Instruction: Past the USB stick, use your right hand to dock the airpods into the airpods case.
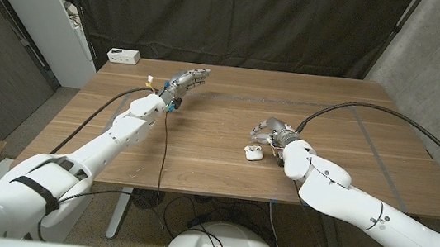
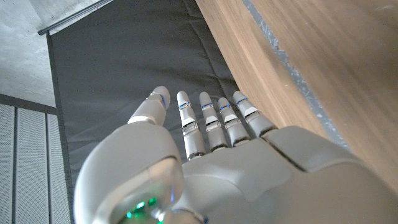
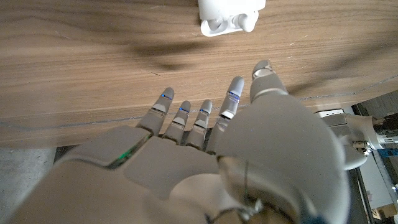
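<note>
A small white airpods case [image 1: 252, 152] lies on the wooden table [image 1: 199, 163] right of the middle. In the right wrist view the case [image 3: 227, 14] shows two rounded white earbud shapes at its edge; how deep they sit I cannot tell. My right hand [image 1: 269, 129] is just beyond the case, a short gap away, fingers [image 3: 231, 102] spread and holding nothing. My left hand [image 1: 185, 80] reaches out near the table's far edge with its fingers [image 2: 211, 121] straight and apart, holding nothing.
A white box [image 1: 124, 56] sits by the table's far left corner. A black curtain [image 1: 240, 18] hangs behind the table and a white shelf unit [image 1: 59, 5] stands at the left. Cables trail from both arms across the wood.
</note>
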Robot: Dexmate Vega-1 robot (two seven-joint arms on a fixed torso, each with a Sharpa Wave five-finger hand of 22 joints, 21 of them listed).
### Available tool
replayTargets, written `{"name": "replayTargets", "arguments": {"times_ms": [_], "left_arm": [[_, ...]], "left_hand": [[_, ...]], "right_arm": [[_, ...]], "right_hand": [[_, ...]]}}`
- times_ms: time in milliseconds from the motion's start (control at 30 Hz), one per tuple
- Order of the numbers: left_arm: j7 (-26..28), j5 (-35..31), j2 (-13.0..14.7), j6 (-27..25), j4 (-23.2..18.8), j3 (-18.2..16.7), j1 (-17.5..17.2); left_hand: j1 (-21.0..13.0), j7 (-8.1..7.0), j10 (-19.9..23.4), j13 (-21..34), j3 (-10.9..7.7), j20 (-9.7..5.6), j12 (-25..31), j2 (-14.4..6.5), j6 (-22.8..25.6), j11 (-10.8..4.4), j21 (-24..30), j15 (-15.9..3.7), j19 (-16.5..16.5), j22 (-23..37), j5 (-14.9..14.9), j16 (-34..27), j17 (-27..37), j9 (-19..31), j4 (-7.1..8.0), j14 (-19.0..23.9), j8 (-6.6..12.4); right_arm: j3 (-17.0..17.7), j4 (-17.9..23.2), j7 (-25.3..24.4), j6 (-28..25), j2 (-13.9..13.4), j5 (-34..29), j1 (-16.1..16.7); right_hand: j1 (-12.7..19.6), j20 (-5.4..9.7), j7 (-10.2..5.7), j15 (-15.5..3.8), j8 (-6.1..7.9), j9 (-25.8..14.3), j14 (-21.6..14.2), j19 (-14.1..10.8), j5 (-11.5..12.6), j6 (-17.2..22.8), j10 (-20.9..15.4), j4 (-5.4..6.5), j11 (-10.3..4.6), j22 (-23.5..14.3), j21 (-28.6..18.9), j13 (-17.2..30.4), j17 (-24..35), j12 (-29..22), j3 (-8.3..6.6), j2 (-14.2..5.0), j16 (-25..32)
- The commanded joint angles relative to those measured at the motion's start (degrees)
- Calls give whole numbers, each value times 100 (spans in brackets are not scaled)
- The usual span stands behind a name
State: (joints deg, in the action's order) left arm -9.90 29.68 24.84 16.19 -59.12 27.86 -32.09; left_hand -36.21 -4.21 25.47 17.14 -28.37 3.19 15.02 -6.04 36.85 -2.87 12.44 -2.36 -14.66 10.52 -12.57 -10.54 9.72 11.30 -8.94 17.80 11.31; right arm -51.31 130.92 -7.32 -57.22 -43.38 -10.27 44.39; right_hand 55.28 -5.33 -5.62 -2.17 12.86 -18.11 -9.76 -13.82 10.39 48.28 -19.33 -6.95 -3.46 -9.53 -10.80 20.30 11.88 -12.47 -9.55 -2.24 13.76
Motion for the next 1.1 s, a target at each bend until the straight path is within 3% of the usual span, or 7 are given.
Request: {"name": "replayTargets", "arguments": {"times_ms": [33,200,267,367,533,700,1100], "left_arm": [[-495,-261,-440,883,1418,209,951],[-812,-340,-775,1430,2456,289,1428],[-1070,-334,-1069,1670,3362,316,1824],[-1194,-325,-1203,1556,3768,328,2038],[-1354,-300,-1201,1417,3823,317,2079],[-1541,-220,-1135,1472,3815,241,2014],[-1708,-197,-1050,1420,3820,207,1952]], "left_hand": [[50,-18,7,18,-23,31,-24,16,27,2,-26,-243,-11,20,-51,16,10,12,-24,-31,-7],[48,-13,-12,18,-23,32,-32,19,23,-24,-34,-239,9,20,-52,22,9,12,-27,-50,-9],[48,-26,-13,19,-22,32,-32,21,22,-23,-35,-240,12,20,-52,22,9,12,-28,-51,-9],[48,-20,-20,18,-21,35,-35,23,17,-18,-38,-241,20,20,-52,27,9,12,-28,-68,-12],[46,-26,-30,18,-20,45,-40,26,16,-8,-42,-235,32,20,-52,31,8,12,-30,-87,-12],[42,-8,-48,18,-22,54,-47,24,6,-9,-45,-228,44,20,-52,34,8,12,-32,-106,-16],[42,-29,-67,15,-19,63,-56,25,11,-12,-44,-212,48,20,-51,31,8,12,-31,-121,-14]], "right_arm": [[-454,68,-661,-1239,272,-304,-419],[-619,57,-650,-1547,285,-196,-664],[-749,-26,-701,-1692,387,-171,-764],[-866,-126,-765,-1930,604,-67,-885],[-1100,-170,-965,-2276,864,69,-1073],[-1104,-204,-703,-2276,1033,-235,-1029],[-800,-749,1675,-2276,1949,-3484,-145]], "right_hand": [[-83,-30,24,-320,68,-31,18,-8,12,114,13,-4,50,-13,9,3,21,7,27,6,-13],[-116,-55,37,-253,91,-61,60,-2,26,125,43,-13,87,-14,9,-9,21,19,41,34,-35],[-134,-65,35,-245,93,-73,75,0,28,112,60,-10,114,-15,9,-13,22,26,47,39,-42],[-166,-72,49,-241,92,-85,78,5,29,92,55,-1,133,-15,10,-17,25,24,57,44,-42],[-250,-93,89,-217,83,-112,93,14,30,24,85,18,161,-16,12,-26,30,34,92,84,-51],[-272,-115,106,-208,75,-133,101,24,35,-29,85,10,199,-16,14,-33,27,32,103,110,-59],[-202,-175,138,-188,7,-189,146,92,57,-308,171,-76,211,-18,28,-52,9,59,89,180,-95]]}}
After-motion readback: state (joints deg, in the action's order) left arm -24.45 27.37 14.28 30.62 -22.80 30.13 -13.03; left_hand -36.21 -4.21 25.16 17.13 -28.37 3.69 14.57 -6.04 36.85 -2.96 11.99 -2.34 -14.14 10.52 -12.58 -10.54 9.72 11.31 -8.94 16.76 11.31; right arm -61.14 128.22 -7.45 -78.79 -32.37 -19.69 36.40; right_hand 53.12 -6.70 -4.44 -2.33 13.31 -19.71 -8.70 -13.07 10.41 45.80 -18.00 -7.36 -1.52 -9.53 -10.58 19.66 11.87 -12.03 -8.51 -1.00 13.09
